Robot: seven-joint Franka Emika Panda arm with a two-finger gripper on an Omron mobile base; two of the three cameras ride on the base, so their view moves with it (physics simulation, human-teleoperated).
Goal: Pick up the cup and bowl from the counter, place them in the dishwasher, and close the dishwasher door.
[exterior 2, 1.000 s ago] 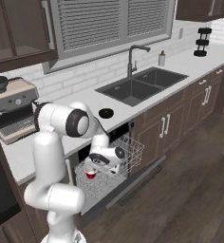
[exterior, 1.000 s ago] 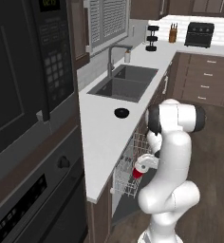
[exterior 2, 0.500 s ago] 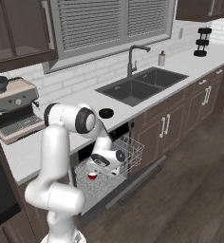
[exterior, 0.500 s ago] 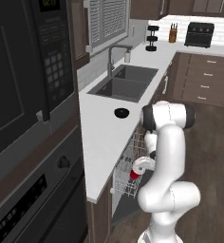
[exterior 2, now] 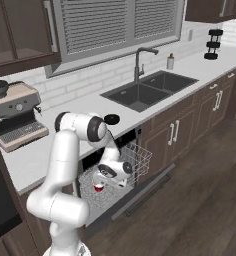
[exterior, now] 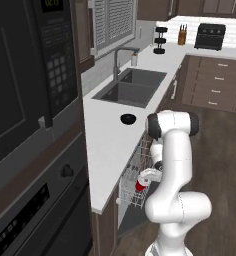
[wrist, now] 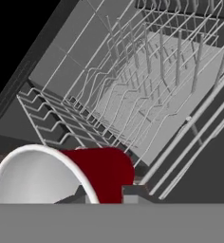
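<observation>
My gripper (exterior 2: 102,181) is shut on the red cup (exterior 2: 98,188), holding it tilted just above the white wire rack (exterior 2: 132,160) pulled out of the dishwasher (exterior: 131,186). In the hand view the cup (wrist: 107,172) lies on its side between my fingertips (wrist: 132,191), white inside facing left, with the rack's tines (wrist: 147,90) beyond it. From the left base view, the cup (exterior: 140,186) hangs at the rack's near end under my gripper (exterior: 144,180). The black bowl (exterior: 128,118) (exterior 2: 111,119) sits on the white counter (exterior: 107,145), near its edge. The dishwasher door (exterior 2: 140,198) is folded down.
A dark sink (exterior 2: 147,90) with a faucet lies further along the counter. A coffee machine (exterior 2: 15,117) stands at the left end. The black oven (exterior: 35,205) flanks the dishwasher. Dark cabinets (exterior 2: 175,135) run to the right over a wooden floor.
The arm's upper part has swung a little toward the counter. The cup, still held, has dropped slightly toward the rack.
</observation>
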